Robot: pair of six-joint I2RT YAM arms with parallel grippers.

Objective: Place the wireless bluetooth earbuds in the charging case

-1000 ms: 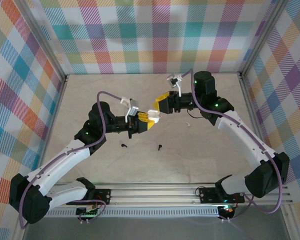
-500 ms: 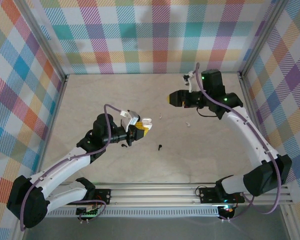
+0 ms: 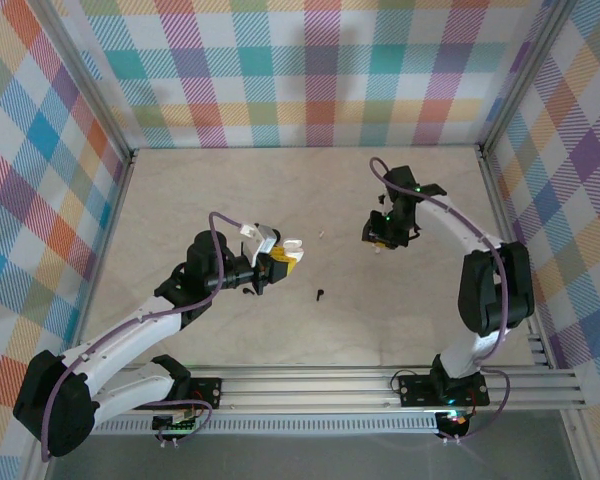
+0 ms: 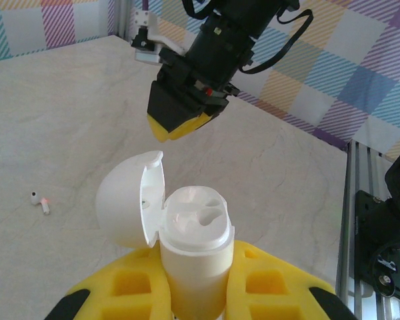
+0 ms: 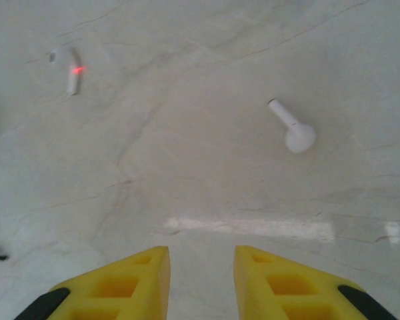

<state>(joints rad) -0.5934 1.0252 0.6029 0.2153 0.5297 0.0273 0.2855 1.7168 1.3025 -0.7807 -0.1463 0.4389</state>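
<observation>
Earbud pickup: right gripper, fingers parted and empty, hangs above a white earbud on the table and probably needs centring over its stem before closing, while left gripper clamps the lid-open, empty charging case.

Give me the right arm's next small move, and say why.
Probably ease the right gripper forward over the nearer white earbud, then descend to pinch it. Its jaws are open and empty, that earbud lies loose on the table ahead, and the left gripper holds the white charging case with its lid open, sockets seemingly empty.
</observation>
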